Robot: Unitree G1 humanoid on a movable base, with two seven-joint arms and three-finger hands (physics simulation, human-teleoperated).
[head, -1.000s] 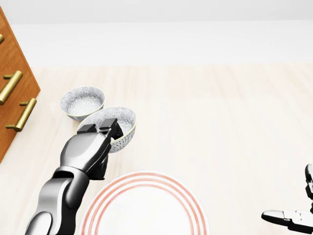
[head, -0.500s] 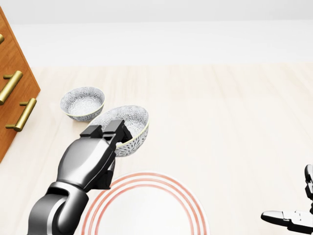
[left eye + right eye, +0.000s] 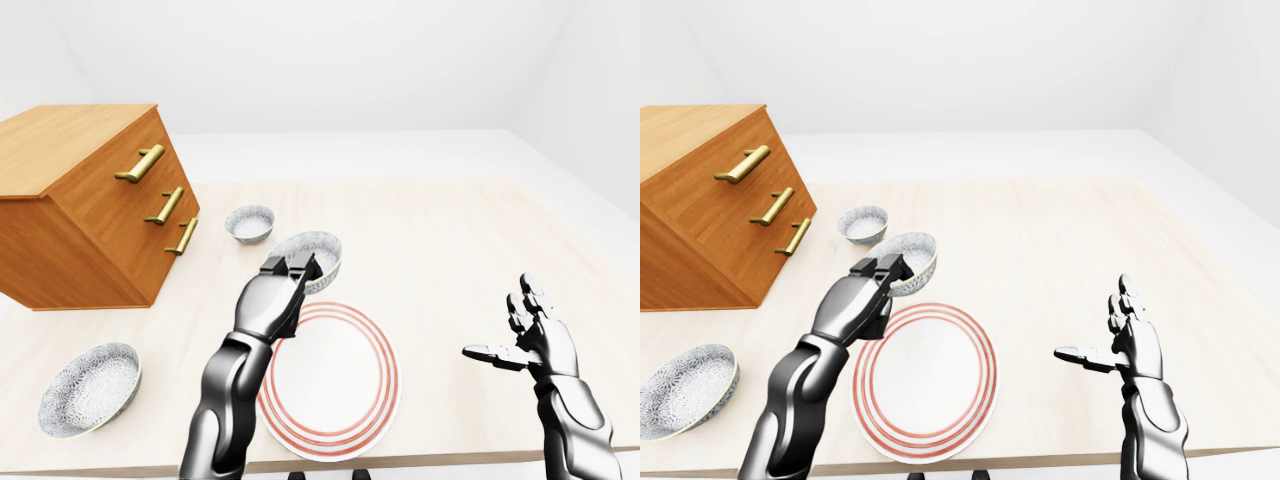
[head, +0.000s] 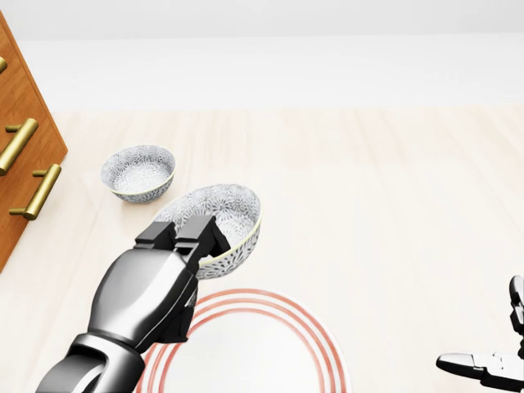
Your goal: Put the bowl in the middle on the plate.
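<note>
**Plate** (image 3: 335, 385): white with red rings round the rim. It lies flat on the pale wooden table (image 3: 450, 240), close to the table's bottom edge in the left-eye view.

**Bowl** (image 4: 233, 214): grey-and-white pattern with a pale rim. It is held off the table and tilted, just above the plate's top-left rim in the head view. A thin strip of table shows between it and the plate.

**Left hand** (image 4: 151, 291): silver and black. Its fingers (image 4: 187, 232) are clamped over the bowl's lower-left rim, gripping it. The forearm crosses the plate's left edge.

**Second bowl** (image 4: 137, 172): same pattern, upright on the table. It sits up and left of the plate, past the held bowl and apart from it.

**Third bowl** (image 3: 88, 388): same pattern, well left of the plate, by the table's bottom-left corner.

**Chest of drawers** (image 3: 90, 210): wooden with three brass handles (image 3: 163, 206), standing askew. It is up and far left of the plate.

**Right hand** (image 3: 530, 335): well right of the plate and raised over the table. It is open, fingers spread, thumb pointing toward the plate.
</note>
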